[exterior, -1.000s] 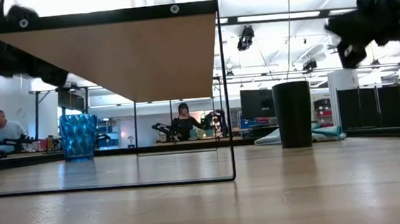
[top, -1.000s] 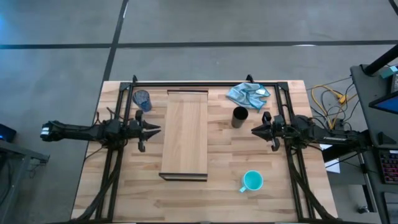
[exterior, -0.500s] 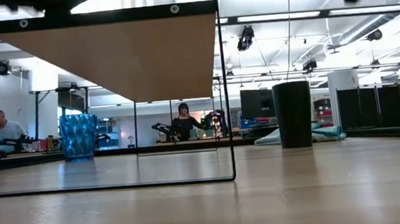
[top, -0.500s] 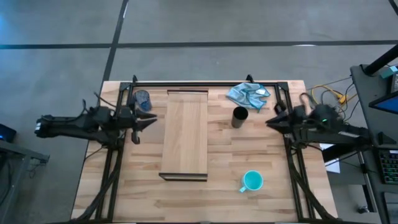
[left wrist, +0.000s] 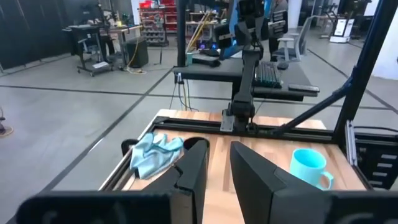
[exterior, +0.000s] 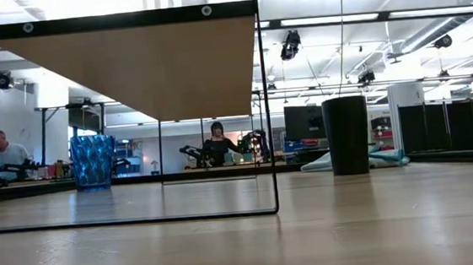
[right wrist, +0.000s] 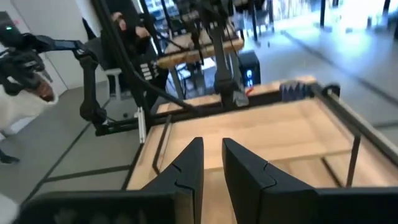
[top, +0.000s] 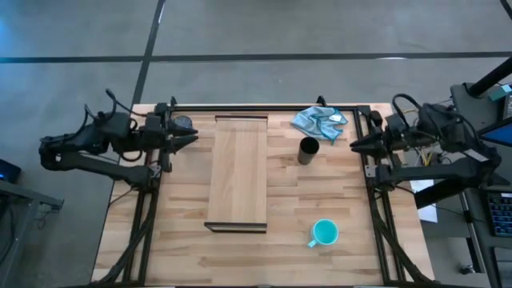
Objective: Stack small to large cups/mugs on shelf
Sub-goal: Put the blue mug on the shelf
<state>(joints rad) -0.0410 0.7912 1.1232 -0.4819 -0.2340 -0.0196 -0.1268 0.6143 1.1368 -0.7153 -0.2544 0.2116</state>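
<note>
The pale wooden shelf (top: 238,172) stands mid-table on a thin black frame; the low view shows its underside (exterior: 143,68). The dark blue cup (top: 185,123) (exterior: 93,161) stands near the far-left corner. The black cup (top: 309,150) (exterior: 347,135) stands right of the shelf. The turquoise mug (top: 324,233) (left wrist: 309,167) stands on the near right. My left gripper (top: 190,138) (left wrist: 219,163) hovers raised beside the blue cup, its fingers a narrow gap apart. My right gripper (top: 357,144) (right wrist: 212,158) hovers high near the table's right edge, also narrowly open. Both hold nothing.
A crumpled light blue cloth (top: 320,122) (left wrist: 155,154) lies at the far edge behind the black cup. Black frame rails (top: 264,106) run along the table's far edge and down both sides. People sit at desks in the room beyond the table.
Both arms have risen and drawn back from the shelf. The left gripper moved toward the far-left corner, beside the blue cup. The right gripper moved toward the right edge and climbed out of the low view. The cups, mug and shelf have stayed put.
</note>
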